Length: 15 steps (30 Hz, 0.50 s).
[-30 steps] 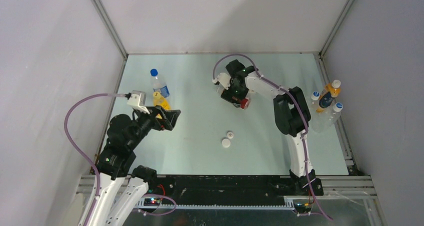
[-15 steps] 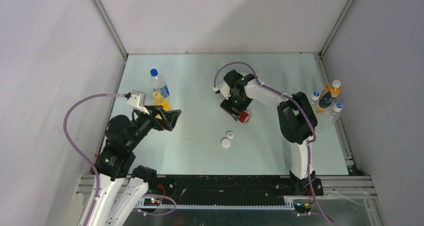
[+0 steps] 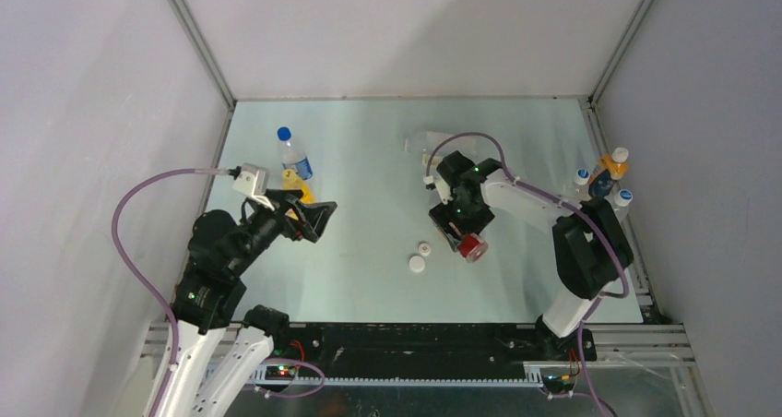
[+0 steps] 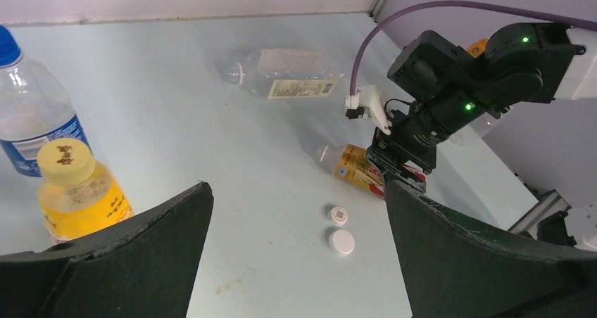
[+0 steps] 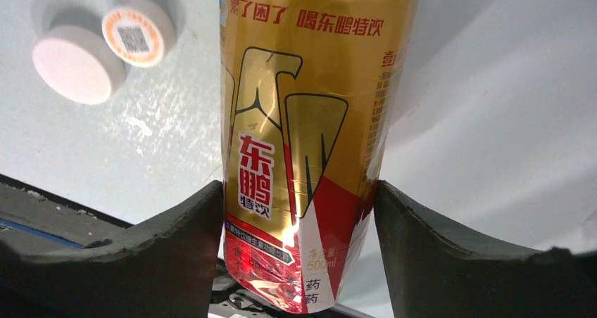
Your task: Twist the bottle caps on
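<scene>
1. My right gripper (image 5: 299, 188) is closed on the brown-drink bottle (image 5: 303, 107). Both fingers press on its red-and-gold label, toward the base end.
2. In the left wrist view this bottle is tilted, with the neck pointing toward my left arm and low over the table (image 3: 350, 159). I cannot tell if it touches the table.
3. The two bottle caps (image 3: 423, 248) lie on the table just beside the bottle, very close to each other. There is a plain cap (image 5: 70, 63) and a sticker cap (image 5: 138, 34) with a small square code on top.
4. The clear bottle (image 3: 429, 142) lies on its side further back, well apart.
5. My left gripper (image 4: 297, 191) is wide open and holds nothing.
6. I judge the bottle must now be stood upright near the caps. The grip should be firm but not crushing, because the wall looks like thin plastic and the glossy label may slip.
7. The caps are short, smooth discs. A cap should be pinched low at its rim and set level on the thread.
</scene>
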Each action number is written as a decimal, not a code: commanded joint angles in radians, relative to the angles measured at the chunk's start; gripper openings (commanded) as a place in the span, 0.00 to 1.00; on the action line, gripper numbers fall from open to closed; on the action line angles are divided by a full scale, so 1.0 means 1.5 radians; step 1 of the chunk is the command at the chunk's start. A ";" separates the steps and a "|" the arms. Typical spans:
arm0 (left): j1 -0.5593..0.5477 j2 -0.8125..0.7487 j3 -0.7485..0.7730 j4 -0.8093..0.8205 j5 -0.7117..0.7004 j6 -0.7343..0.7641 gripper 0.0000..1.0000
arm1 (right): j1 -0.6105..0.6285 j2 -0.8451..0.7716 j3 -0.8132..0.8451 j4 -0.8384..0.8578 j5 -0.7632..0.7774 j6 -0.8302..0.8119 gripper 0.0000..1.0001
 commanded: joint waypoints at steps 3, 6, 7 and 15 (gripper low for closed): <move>-0.005 0.008 0.025 0.012 0.018 -0.012 1.00 | -0.004 -0.107 -0.064 0.017 0.007 0.079 0.47; -0.005 0.000 0.012 0.038 0.029 -0.017 1.00 | -0.005 -0.133 -0.099 0.029 0.000 0.096 0.48; -0.005 -0.002 0.008 0.057 0.043 -0.018 1.00 | -0.006 -0.144 -0.106 0.030 -0.004 0.104 0.49; -0.005 -0.002 -0.022 0.103 0.111 -0.072 1.00 | 0.004 -0.187 -0.173 0.056 -0.037 0.146 0.51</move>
